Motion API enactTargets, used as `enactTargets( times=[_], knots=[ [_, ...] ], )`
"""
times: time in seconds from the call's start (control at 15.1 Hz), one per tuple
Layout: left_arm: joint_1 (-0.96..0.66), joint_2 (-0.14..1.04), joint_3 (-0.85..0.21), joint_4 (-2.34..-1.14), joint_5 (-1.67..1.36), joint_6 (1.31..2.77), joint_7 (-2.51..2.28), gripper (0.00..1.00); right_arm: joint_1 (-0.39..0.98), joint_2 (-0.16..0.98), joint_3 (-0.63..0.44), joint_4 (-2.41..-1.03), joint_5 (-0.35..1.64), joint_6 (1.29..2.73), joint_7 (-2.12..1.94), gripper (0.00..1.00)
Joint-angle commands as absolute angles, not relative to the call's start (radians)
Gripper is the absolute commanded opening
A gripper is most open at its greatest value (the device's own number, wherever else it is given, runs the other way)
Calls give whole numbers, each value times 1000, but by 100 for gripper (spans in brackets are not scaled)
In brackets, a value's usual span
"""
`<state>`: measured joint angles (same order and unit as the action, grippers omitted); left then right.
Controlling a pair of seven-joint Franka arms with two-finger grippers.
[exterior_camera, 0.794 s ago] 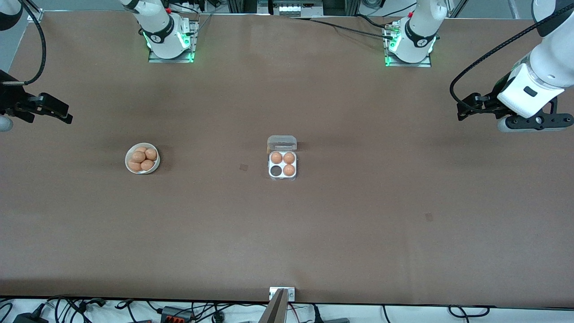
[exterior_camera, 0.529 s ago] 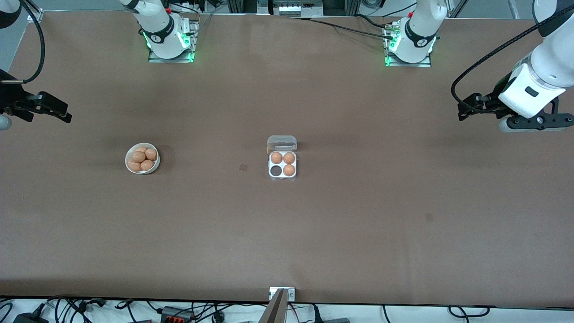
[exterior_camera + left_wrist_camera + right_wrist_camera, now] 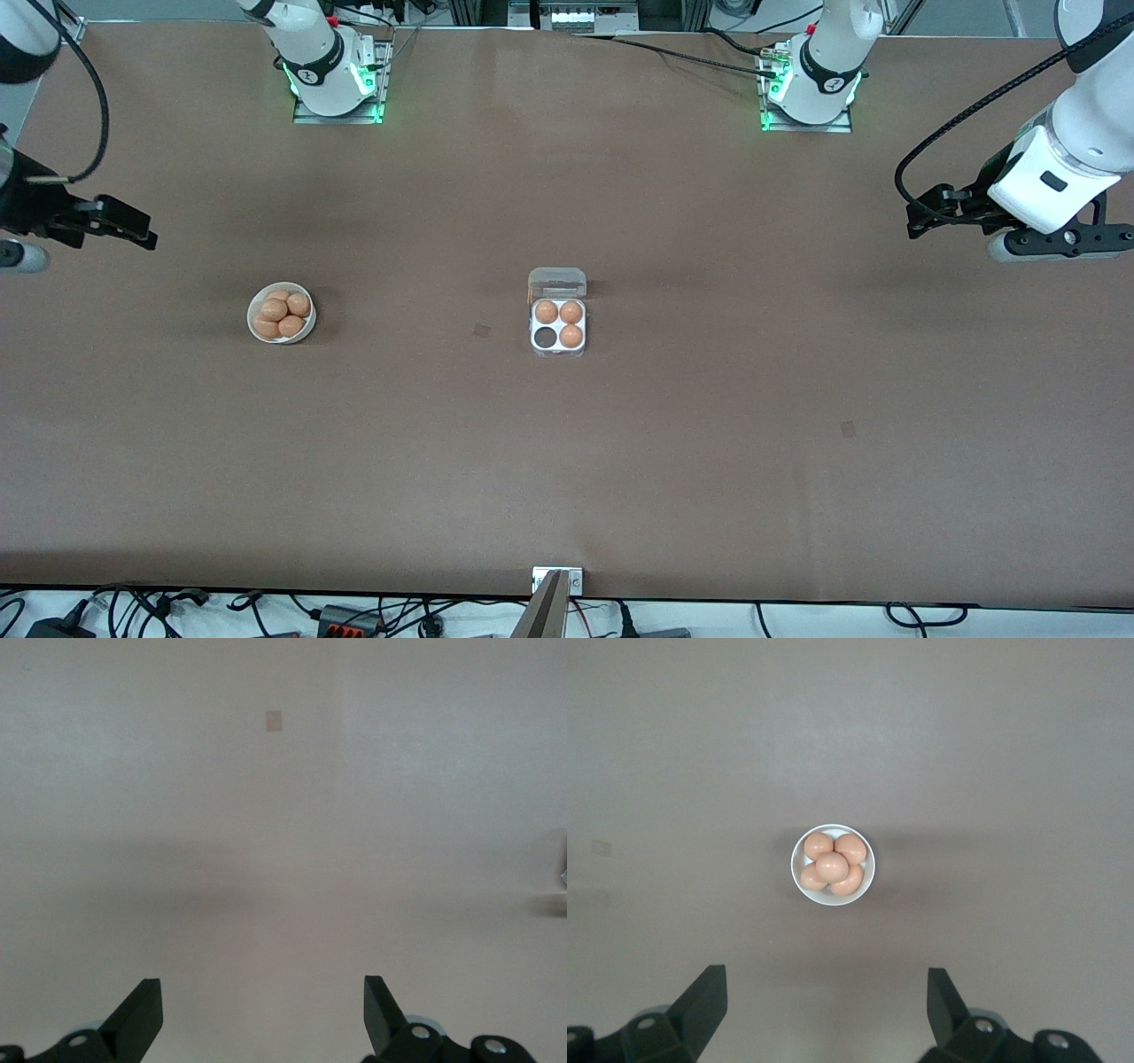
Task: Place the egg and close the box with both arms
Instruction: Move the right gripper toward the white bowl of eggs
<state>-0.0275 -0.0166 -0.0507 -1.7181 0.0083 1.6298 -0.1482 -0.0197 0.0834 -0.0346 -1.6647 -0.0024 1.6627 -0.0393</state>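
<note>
I see the box (image 3: 558,323) sitting near the middle of the table (image 3: 709,443), its clear lid (image 3: 557,282) swung open and lying flat on the side farther from the front camera. Three eggs fill its cells; the fourth cell (image 3: 544,337), the one nearer the camera and toward the right arm's end, shows dark and unfilled. Well apart from the box, toward the right arm's end of the table, I have a white bowl (image 3: 282,313) heaped with five eggs (image 3: 274,309); any one of them could be the egg, since I cannot tell them apart.

My right gripper (image 3: 124,227) hangs in the air over the table edge at its own end, near the bowl but not over it. On the right wrist view its jaws stand wide apart with nothing between them (image 3: 824,1005), and the bowl (image 3: 799,875) with its eggs (image 3: 832,865) shows between the two fingertips, farther off.

My left gripper (image 3: 926,219) hangs over the table at the left arm's end, well apart from the box. On the left wrist view its jaws are spread and bare (image 3: 263,1010), with only table under them
</note>
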Motion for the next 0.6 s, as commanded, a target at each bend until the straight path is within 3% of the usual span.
enactTargets(
  times=[0.0, 0.53],
  knots=[
    [-23, -31, -57, -1715, 35, 1624, -156, 100, -29, 165, -20, -1663, -12, 1664, -43, 100],
    [-25, -25, -57, -1687, 25, 1624, -144, 100, 40, 380, -23, -1664, -14, 1747, -26, 100]
  ],
)
